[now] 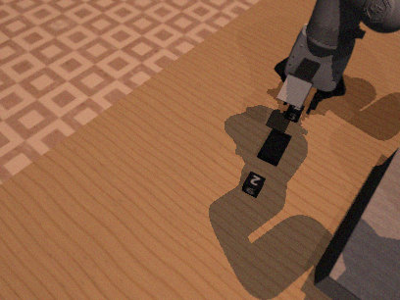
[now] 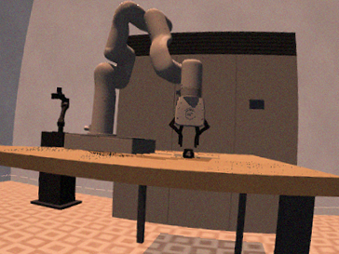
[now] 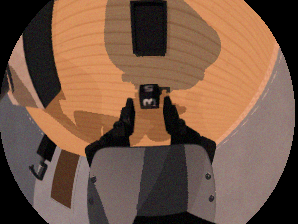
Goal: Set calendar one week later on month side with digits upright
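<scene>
My gripper (image 1: 297,108) (image 2: 188,145) (image 3: 148,104) is partly open and points down, its fingers on either side of and above a black cube (image 1: 293,114) (image 3: 149,90). This cube shows light digits, apparently a 5 and a 3, and nothing grips it. The black tray (image 1: 275,147) (image 3: 149,30) lies on the table beside it, with no cube in it. A second black cube (image 1: 253,184) lies on the table beyond the tray, showing a 2 and a smaller blurred digit. A cube (image 2: 189,153) showing a 4 appears below the fingers; which one is unclear. No month's name is readable.
The robot's base block (image 1: 377,245) (image 2: 117,144) stands on the wooden table (image 1: 123,221) (image 2: 255,178), to one side of the tray. The arm's shadow falls over the tray and the second cube. The table's edge runs along the patterned floor (image 1: 49,83).
</scene>
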